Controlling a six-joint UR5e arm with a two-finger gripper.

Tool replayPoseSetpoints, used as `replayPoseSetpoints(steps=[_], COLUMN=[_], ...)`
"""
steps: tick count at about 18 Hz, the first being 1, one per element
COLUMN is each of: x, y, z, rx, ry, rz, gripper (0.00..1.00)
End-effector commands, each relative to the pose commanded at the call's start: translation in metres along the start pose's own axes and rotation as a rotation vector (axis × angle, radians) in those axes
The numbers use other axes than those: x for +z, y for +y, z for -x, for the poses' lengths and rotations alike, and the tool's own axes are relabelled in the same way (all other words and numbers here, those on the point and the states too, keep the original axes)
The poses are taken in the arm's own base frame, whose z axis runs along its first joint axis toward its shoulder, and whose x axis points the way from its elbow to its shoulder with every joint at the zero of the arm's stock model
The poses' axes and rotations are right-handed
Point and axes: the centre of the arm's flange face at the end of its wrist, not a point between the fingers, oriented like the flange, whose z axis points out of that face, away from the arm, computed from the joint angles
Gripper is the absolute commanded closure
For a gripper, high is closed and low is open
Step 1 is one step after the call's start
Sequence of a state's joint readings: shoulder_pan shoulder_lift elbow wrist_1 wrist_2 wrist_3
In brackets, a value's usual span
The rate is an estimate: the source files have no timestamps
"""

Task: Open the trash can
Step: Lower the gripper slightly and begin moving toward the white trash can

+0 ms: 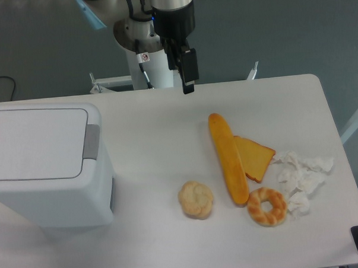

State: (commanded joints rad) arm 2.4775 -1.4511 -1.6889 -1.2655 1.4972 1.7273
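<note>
Since the big white trash can [47, 166] sits shut at the left end of the table [161, 129], far from me, I could push its lid instead of the small grey tab [91, 141] and it would not open. My pincer [189, 86] holds nothing, and I cannot tell how wide it is

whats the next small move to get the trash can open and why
Probably swing the tool left and down toward the grey push tab on the trash can. The lid lies flat and closed, and the tool hangs at the table's far edge, well away from the can.
</note>
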Motion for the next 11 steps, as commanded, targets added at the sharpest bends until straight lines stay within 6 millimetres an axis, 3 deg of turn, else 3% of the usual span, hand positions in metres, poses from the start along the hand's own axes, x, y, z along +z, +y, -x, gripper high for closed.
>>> replayPoseSetpoints(steps=[11], x=[0.0055], y=[-0.0092], z=[-0.0017], rx=[-0.044], ry=[0.008], rz=[-0.006], gripper=[0.00])
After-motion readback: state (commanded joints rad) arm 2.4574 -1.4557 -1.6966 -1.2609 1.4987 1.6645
